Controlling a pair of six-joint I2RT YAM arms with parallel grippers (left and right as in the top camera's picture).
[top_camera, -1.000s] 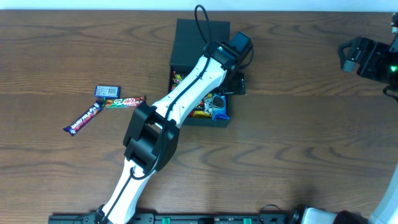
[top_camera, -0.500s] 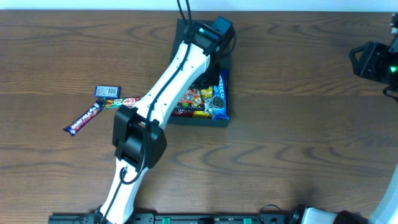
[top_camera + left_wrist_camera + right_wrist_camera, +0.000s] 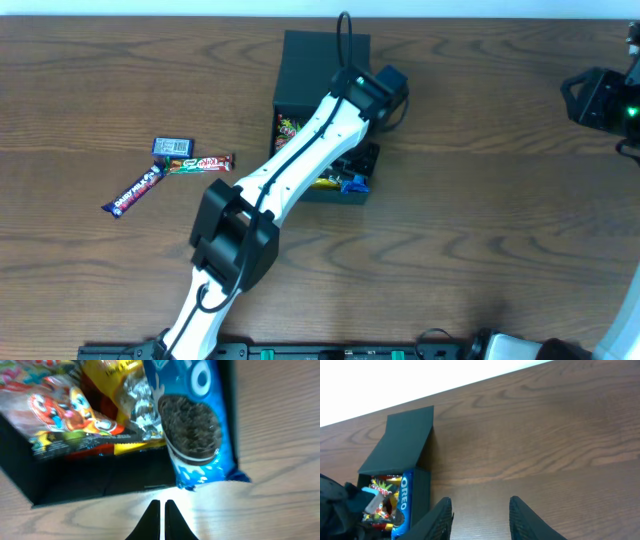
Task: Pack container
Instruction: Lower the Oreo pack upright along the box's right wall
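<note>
The container [image 3: 300, 110] is a dark box standing open at the table's middle, its lid [image 3: 325, 55] folded back. It holds several snack packets, among them a blue Oreo pack [image 3: 192, 435] lying along its right wall [image 3: 420, 495], with one end [image 3: 352, 185] poking over the near corner. My left arm reaches across the box. My left gripper [image 3: 162, 505] is shut and empty, and hangs over the near right part of the box [image 3: 366, 158]. My right gripper [image 3: 480, 502] is far off to the right [image 3: 600, 95], jaws apart with nothing between them.
Three loose snacks lie left of the box: a small dark packet [image 3: 173, 147], a red bar [image 3: 200, 162] and a purple bar [image 3: 133, 190]. Bare wooden table [image 3: 480, 220] stretches to the right of the box.
My left arm swung over the back of the container and has come forward to its right side again. The right arm has barely moved.
</note>
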